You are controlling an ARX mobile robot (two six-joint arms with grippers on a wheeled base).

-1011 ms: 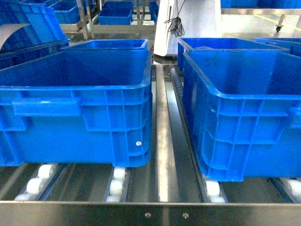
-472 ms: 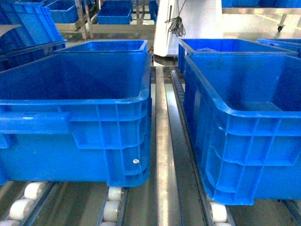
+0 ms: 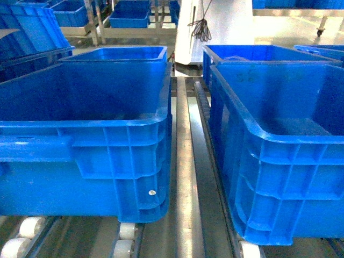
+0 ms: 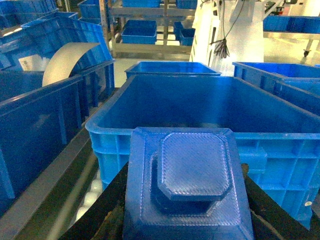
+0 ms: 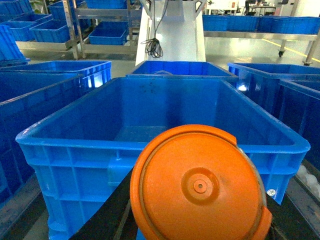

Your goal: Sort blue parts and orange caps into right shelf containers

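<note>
Crates ahead on rollers: left gripper (image 4: 187, 225) clamps blue part (image 4: 192, 172) short of left crate (image 3: 115, 123), right gripper (image 5: 200, 230) clamps orange cap (image 5: 200, 187) facing right crate (image 3: 258, 123), each apparently staged for its own drop.

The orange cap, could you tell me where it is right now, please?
In the right wrist view, the orange cap sits low in the foreground, held at the right hand, just in front of a blue crate's near rim.
</note>
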